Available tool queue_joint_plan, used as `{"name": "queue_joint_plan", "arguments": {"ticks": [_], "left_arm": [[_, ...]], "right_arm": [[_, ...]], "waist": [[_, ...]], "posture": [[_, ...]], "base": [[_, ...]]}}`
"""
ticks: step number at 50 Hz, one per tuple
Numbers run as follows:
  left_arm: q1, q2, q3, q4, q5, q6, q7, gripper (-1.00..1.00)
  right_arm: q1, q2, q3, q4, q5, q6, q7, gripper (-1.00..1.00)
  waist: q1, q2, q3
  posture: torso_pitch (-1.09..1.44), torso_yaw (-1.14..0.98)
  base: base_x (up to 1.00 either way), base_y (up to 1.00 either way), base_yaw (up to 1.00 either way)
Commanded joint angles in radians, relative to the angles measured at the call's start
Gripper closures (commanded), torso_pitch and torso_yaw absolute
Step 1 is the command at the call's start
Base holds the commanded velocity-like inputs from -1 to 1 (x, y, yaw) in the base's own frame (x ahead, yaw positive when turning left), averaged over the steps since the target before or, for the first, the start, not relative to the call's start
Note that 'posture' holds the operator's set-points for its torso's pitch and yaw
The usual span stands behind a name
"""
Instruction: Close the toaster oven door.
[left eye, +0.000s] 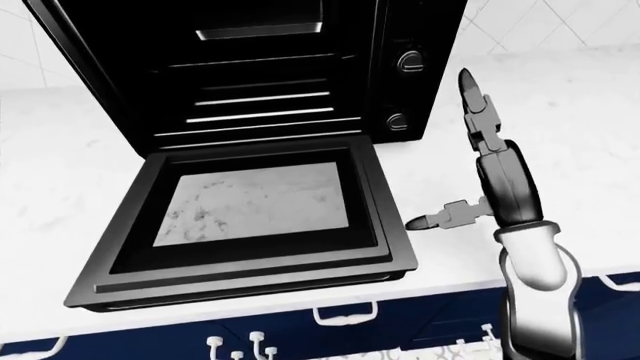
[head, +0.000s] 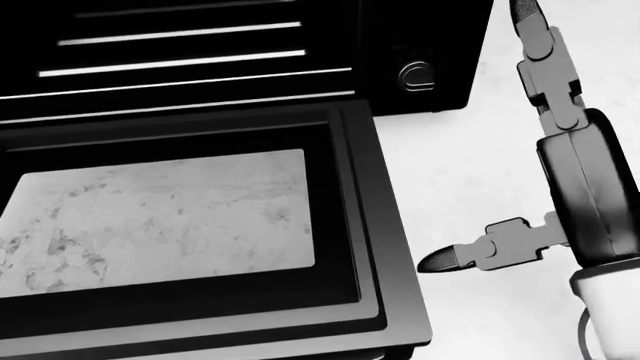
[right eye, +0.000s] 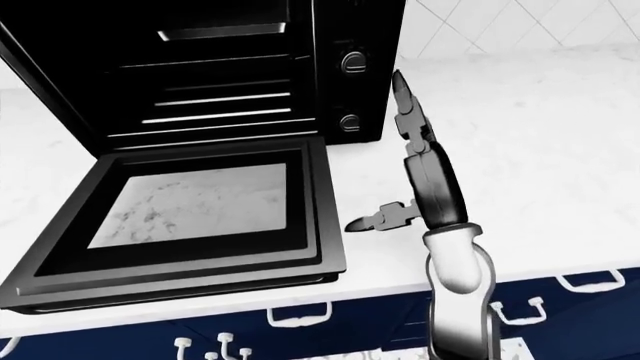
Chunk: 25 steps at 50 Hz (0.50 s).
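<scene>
The toaster oven door (left eye: 250, 217) lies fully open, flat on the counter (left eye: 560, 165) below the toaster oven (left eye: 260, 67). Your right robot hand (left eye: 470, 165) hovers just right of the door, fingers spread apart and empty — slide it under the door's near edge and swing upward, steadily — don't push sideways.

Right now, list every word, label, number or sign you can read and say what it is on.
None: no readable text in any view.
The toaster oven shows two knobs with no legible markings.
Its open door and the right hand are unmarked.
</scene>
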Motion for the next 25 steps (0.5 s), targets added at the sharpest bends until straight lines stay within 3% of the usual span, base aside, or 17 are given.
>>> {"name": "queue_joint_plan", "arguments": {"ticks": [1,25], "left_arm": [[-0.013,0.028,0.019,-0.029,-0.002,-0.031,-0.002,-1.0],[-0.014,0.033,0.024,-0.031,-0.009,-0.024,0.0,-1.0]], "right_arm": [[-0.015,-0.004,-0.004,-0.028,-0.01,-0.038,-0.014,-1.0],[0.01,0.008,0.002,0.039,-0.052,-0.108,-0.032,-1.0]], "waist": [[0.0,0.007,-0.018],[-0.003,0.011,-0.015]], "posture": [[0.0,0.0],[0.0,0.0]], "base": [[0.0,0.0,0.0],[0.0,0.0,0.0]]}}
